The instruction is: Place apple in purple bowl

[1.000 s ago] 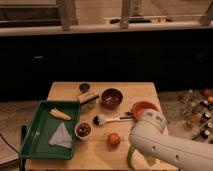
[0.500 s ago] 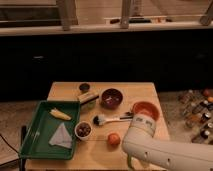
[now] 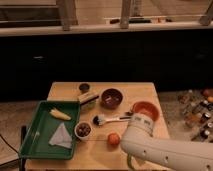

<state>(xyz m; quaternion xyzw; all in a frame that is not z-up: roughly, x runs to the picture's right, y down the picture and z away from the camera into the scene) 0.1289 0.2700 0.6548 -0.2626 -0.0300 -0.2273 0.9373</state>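
Your claw (image 3: 129, 161) hangs well above the table (image 3: 67, 93), tucked under the big white arm (image 3: 165, 150). It shows only as a dark sliver there, so you cannot tell whether it is apart or together.

The apple (image 3: 114, 139) lies on the bare wood just beyond the claw and a touch to its left, close by and touching nothing. It is round, so you get no long axis, and you cannot make out a stem.

The purple bowl (image 3: 111, 97) is well beyond the claw, straight past the apple. It stands upright with its mouth up and its inside dark.

Between the two lies a brush (image 3: 107, 119), its handle running across toward the orange bowl (image 3: 146, 109), which is beyond the claw and to its right.

Left of the claw stands a small white bowl (image 3: 83, 130) with dark contents. Further left is the green tray (image 3: 35, 131).

You'll find no writing or labels to read anywhere.
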